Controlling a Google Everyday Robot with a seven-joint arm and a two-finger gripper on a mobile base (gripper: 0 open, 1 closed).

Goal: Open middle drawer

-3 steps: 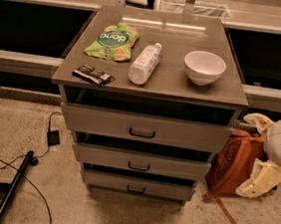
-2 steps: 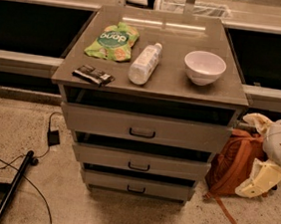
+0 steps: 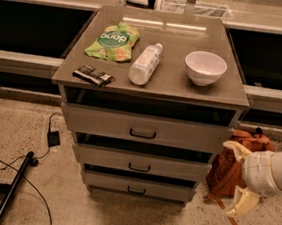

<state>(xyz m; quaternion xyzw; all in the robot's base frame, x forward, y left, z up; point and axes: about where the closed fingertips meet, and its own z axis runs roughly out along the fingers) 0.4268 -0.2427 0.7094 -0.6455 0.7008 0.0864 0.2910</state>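
The middle drawer [image 3: 175,167] is the second of three grey drawer fronts in the cabinet, with a small dark loop handle [image 3: 139,167] at its centre. Its front sits in line with the drawers above and below it. My gripper [image 3: 238,176] is at the right edge of the view, level with the middle drawer and just right of the cabinet's right side. Its two pale fingers [image 3: 236,147] are spread apart and hold nothing. It touches no drawer.
The top drawer [image 3: 189,133] and bottom drawer [image 3: 168,190] have the same handles. On the cabinet top [image 3: 174,83] lie a green snack bag [image 3: 112,41], a bottle [image 3: 144,63], a white bowl [image 3: 205,67] and a dark bar [image 3: 93,75]. An orange backpack [image 3: 228,164] stands behind my gripper. Cables [image 3: 5,163] lie at the left.
My gripper has moved down and to the left, closer to the cabinet's right side. The drawers and the things on top have not moved.
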